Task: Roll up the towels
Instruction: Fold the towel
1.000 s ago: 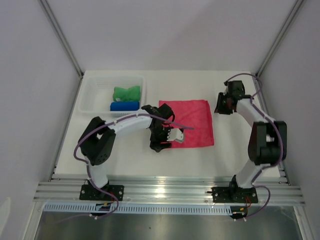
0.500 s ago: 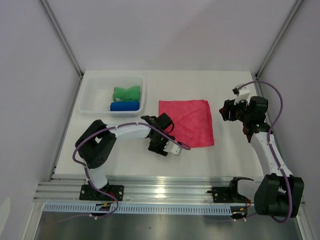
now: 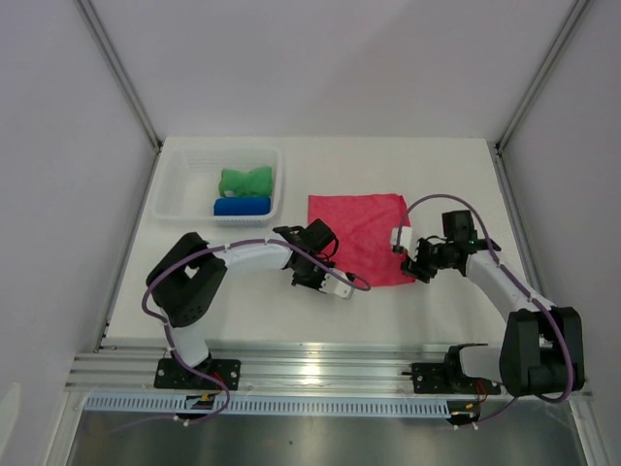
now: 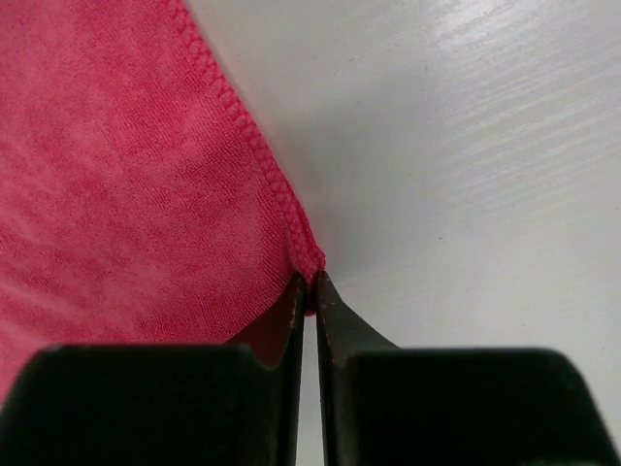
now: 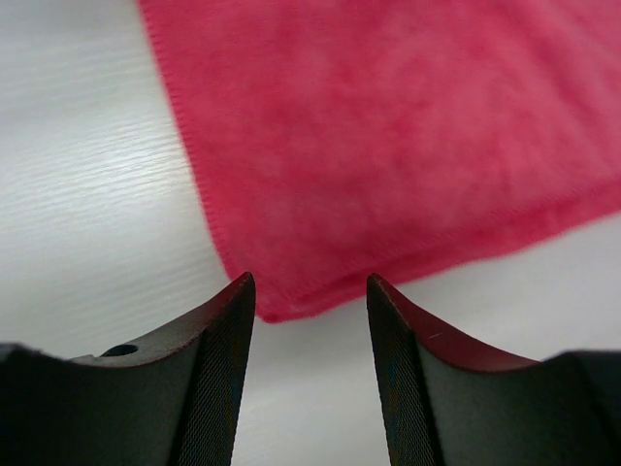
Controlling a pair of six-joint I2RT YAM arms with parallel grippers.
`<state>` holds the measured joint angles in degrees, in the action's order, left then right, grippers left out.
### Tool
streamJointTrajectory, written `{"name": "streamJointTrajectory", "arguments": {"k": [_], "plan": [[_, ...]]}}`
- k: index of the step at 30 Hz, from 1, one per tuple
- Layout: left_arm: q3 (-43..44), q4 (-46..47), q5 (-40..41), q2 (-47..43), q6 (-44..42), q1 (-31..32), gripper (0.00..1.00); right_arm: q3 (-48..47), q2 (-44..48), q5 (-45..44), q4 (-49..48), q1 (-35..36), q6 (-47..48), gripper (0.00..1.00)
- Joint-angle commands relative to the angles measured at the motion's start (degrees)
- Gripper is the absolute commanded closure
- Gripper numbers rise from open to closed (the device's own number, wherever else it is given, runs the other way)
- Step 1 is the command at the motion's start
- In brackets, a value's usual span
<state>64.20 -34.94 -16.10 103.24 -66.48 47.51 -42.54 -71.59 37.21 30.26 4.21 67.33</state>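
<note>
The pink towel [image 3: 361, 233] lies flat on the table, right of the basket. My left gripper [image 3: 335, 283] is at its near-left corner. In the left wrist view the gripper [image 4: 310, 283] is shut, its tips pinching the hemmed corner of the pink towel [image 4: 126, 175]. My right gripper [image 3: 415, 269] is at the near-right corner. In the right wrist view it [image 5: 310, 283] stands open, and the corner of the pink towel [image 5: 388, 126] lies just ahead of the gap. The green towel [image 3: 245, 181] and the blue towel [image 3: 242, 206] lie rolled in the basket.
The white plastic basket [image 3: 170, 189] stands at the far left of the white table [image 3: 446, 175]. Grey walls and metal posts close in the sides and back. An aluminium rail [image 3: 320, 374] with both arm bases runs along the near edge.
My left gripper has shut on the pink towel's near-left corner. My right arm has swung down from the far right and now has its open jaws at the towel's near-right corner.
</note>
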Motion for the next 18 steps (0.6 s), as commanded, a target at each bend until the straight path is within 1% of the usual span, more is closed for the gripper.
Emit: {"name": "streamJointTrajectory", "arguments": {"k": [1,5,8,11,15,18], "plan": [[-0.57,1.63,-0.6,0.38,3.27,-0.04,0.93,1.41,-2.15,-1.45,3.85,2.82,11.33,0.47],[0.57,1.02,-1.3,0.03,6.09,-0.74,0.99,4.57,-0.93,-1.53,1.39,3.96,11.51,0.46],[1.45,0.05,-2.18,-0.15,7.76,-1.36,0.99,7.38,-0.39,-1.96,-0.73,4.58,11.07,0.46],[1.98,-0.83,-2.71,-0.06,8.56,-1.8,0.99,8.7,-1.87,-3.98,-3.01,5.46,11.51,0.45],[3.12,-1.97,-3.41,0.38,8.91,-2.15,0.99,7.83,-5.3,-8.63,-4.85,6.25,12.04,0.46],[4.17,-2.41,-3.76,0.64,9.0,-2.42,0.99,6.77,-5.93,-10.31,-5.04,6.43,10.98,0.46]]}}
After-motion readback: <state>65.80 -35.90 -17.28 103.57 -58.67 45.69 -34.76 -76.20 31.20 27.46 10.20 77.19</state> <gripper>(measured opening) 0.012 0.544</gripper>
